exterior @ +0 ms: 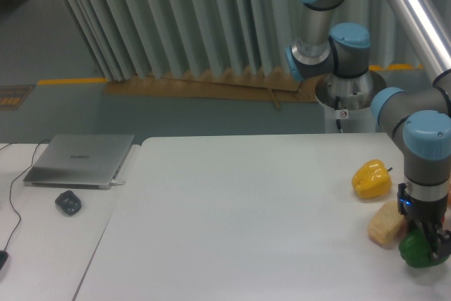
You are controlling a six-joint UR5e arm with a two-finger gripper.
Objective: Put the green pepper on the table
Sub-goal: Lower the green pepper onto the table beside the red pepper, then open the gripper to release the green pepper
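Jaws point(425, 244) pointing down, pinching the green pepper point(417, 251) at its top; dark fingers wrap its right side. Pepper sits low at the right edge of the big white desk point(239, 223); whether it touches the surface or hangs just above, can't tell. Tan block, sponge-like point(386, 223), at 10 o'clock of the pepper, just beside it, maybe touching. Yellow pepper point(371, 179) further at 11 o'clock, near the block, on its side with stem pointing right. Arm's blue-capped wrist point(427, 147) straight above the jaws. Far off at 9 o'clock, on the narrower side desk point(42, 244): closed grey laptop point(79, 160), dark mouse point(68, 202) below it.
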